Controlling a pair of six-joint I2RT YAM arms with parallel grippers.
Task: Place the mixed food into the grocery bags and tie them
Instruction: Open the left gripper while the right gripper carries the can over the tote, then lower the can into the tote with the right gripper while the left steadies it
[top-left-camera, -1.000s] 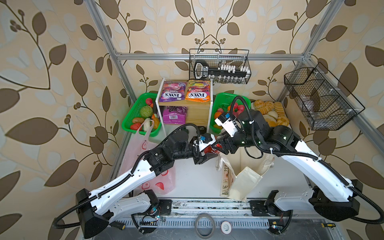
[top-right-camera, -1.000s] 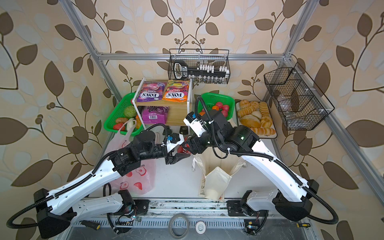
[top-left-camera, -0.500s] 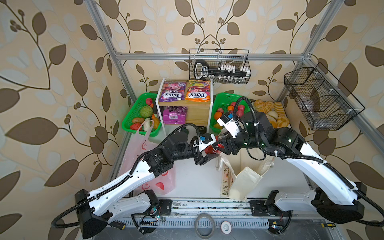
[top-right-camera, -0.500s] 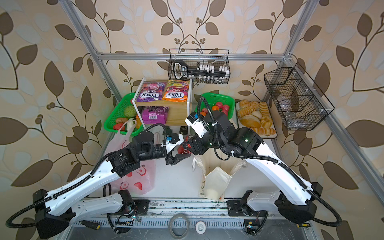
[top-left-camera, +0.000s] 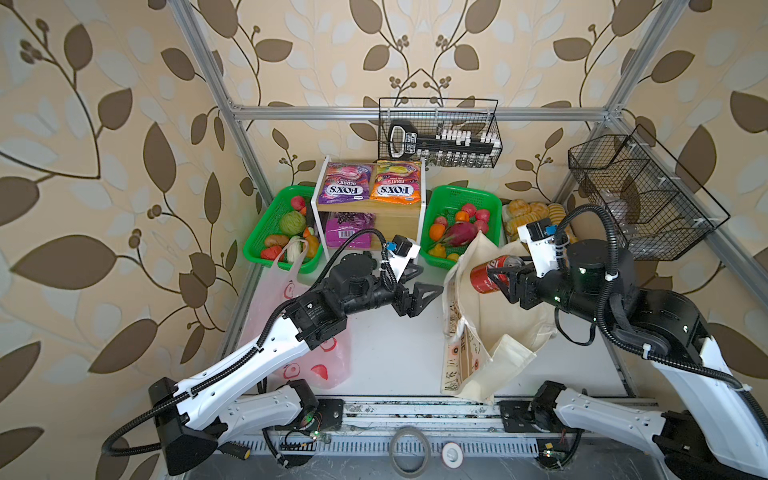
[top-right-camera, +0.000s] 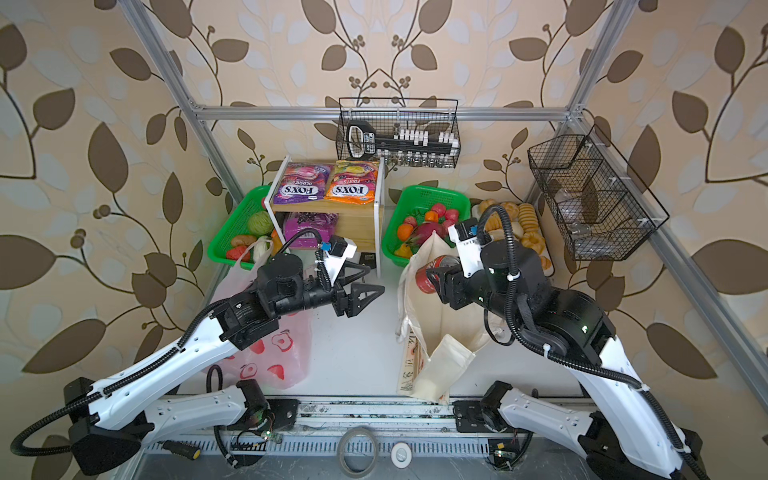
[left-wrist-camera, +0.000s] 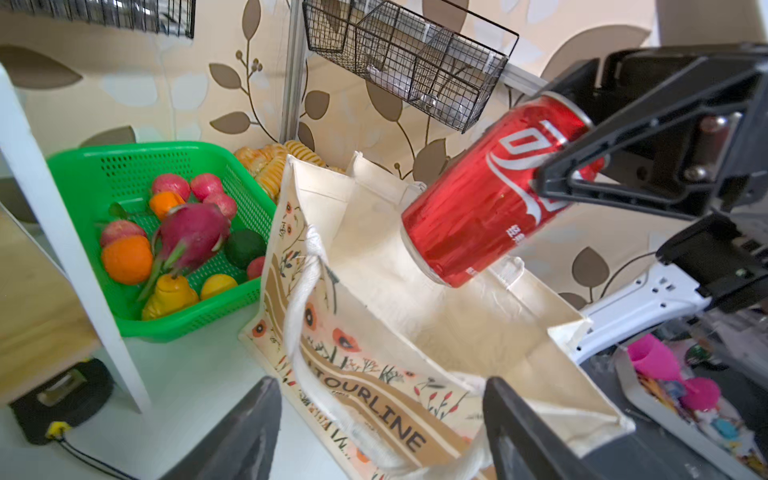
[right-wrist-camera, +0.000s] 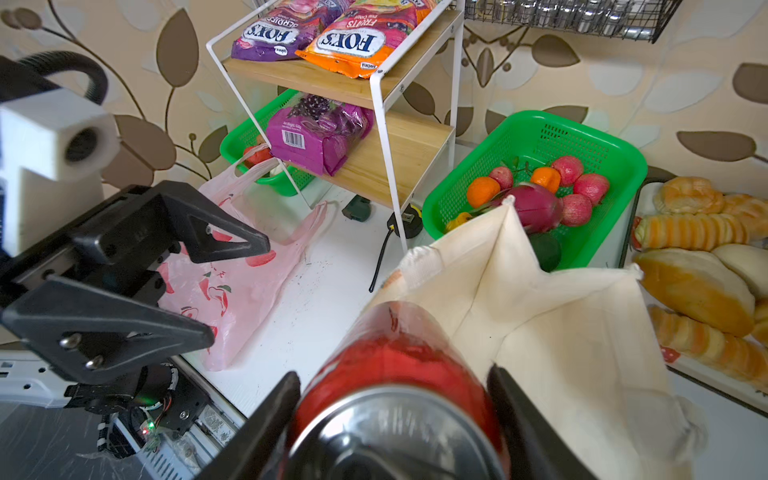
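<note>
The red cola can (top-left-camera: 492, 272) hangs tilted over the open mouth of the cream canvas tote (top-left-camera: 478, 340), with my right gripper (top-left-camera: 498, 277) shut on it. In the right wrist view the can (right-wrist-camera: 399, 374) fills the gap between both fingers. My left gripper (top-left-camera: 430, 279) stands open and empty just left of the tote (left-wrist-camera: 374, 345). The pink plastic bag (top-left-camera: 309, 372) lies flat under the left arm. The dragon fruit (left-wrist-camera: 191, 232), an orange (left-wrist-camera: 126, 259) and the yellow pear (left-wrist-camera: 168, 293) lie in the green basket (left-wrist-camera: 137, 147). The orange FOX'S packet (right-wrist-camera: 357, 41) and the magenta packet (right-wrist-camera: 307, 137) lie on the shelf.
A second green basket (top-left-camera: 266, 224) of produce stands left of the white shelf rack (top-left-camera: 422, 216). A tray of bread rolls (right-wrist-camera: 698, 286) sits right of the tote. Wire baskets (top-left-camera: 440, 133) hang on the back and right walls.
A second ago both grippers met at the can in the middle. The left gripper has opened and stands apart from it; the right gripper has carried the can rightward over the tote.
</note>
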